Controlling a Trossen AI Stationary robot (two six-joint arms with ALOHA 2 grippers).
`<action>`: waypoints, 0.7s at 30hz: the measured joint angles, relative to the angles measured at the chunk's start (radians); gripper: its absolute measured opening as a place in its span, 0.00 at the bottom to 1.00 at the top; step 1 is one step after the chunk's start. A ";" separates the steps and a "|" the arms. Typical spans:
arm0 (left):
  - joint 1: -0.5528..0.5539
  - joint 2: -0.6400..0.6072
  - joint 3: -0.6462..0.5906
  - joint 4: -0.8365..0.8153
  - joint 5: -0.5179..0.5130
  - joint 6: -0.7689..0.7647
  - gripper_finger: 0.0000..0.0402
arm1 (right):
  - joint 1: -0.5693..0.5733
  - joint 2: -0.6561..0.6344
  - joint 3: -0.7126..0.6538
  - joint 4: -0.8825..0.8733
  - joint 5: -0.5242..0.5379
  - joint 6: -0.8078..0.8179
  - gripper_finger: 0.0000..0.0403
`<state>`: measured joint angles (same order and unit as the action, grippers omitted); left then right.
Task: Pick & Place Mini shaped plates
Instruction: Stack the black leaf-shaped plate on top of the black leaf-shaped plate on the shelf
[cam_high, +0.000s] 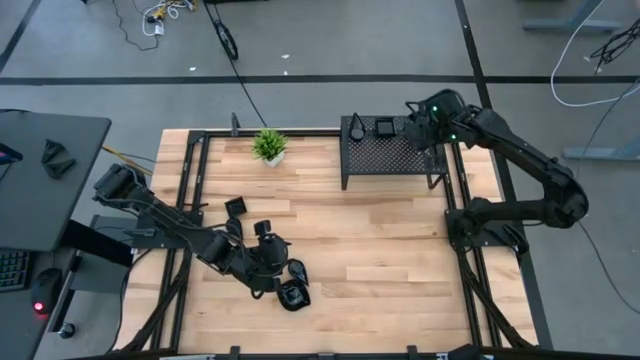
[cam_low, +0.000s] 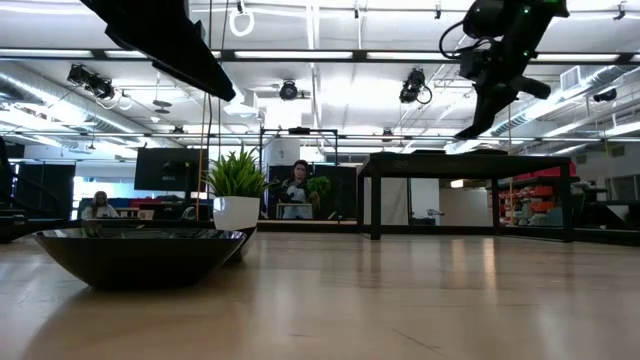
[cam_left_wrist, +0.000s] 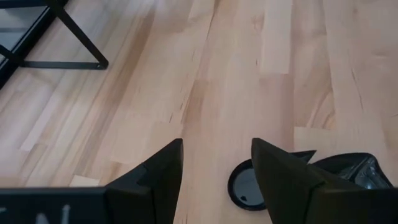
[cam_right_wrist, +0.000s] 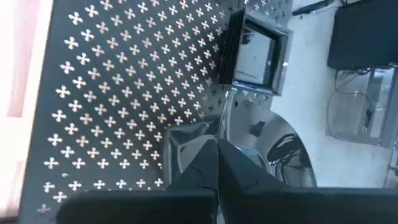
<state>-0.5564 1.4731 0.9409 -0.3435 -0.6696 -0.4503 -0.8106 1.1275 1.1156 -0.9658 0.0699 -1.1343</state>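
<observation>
Four mini shaped plates lie on the wooden table: two (cam_high: 237, 207) at the left and two (cam_high: 297, 270) (cam_high: 293, 297) near the front. My left gripper (cam_high: 284, 281) hovers open over those two. A teardrop plate (cam_left_wrist: 244, 186) shows below the gap between its fingers, and a glossy one (cam_left_wrist: 351, 169) lies beside it. My right gripper (cam_high: 414, 113) hangs over the far right corner of the black perforated rack (cam_high: 392, 152), shut on a glossy rounded plate (cam_right_wrist: 273, 140). A square stack of plates (cam_right_wrist: 255, 53) and another plate (cam_high: 357, 127) rest on the rack's top. My right gripper has the glossy rounded plate by its rim (cam_right_wrist: 231, 146), pinched between the two shut fingers. The fingers slant down from above, and they hide the exact place of contact. The plate is lifted clear and spreads out to one side of the fingers, above the rack's far edge.
A small potted plant (cam_high: 269, 146) stands at the table's far edge, left of the rack. Black frame rails (cam_high: 190, 215) run along the table's left and right sides. One plate (cam_low: 140, 255) looms close in the low view. People sit in the room beyond the table.
</observation>
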 joint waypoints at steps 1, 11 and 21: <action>0.001 0.000 0.000 0.004 0.000 0.006 0.49 | -0.005 0.004 0.000 -0.001 -0.004 0.000 0.00; 0.004 0.000 0.000 0.017 0.001 0.017 0.49 | -0.018 0.071 0.000 -0.066 0.026 0.078 0.01; 0.004 0.000 0.000 0.019 0.001 0.018 0.49 | -0.027 0.071 0.000 -0.067 0.018 0.147 0.05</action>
<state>-0.5526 1.4734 0.9413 -0.3244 -0.6689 -0.4325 -0.8379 1.1988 1.1152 -1.0328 0.0883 -0.9875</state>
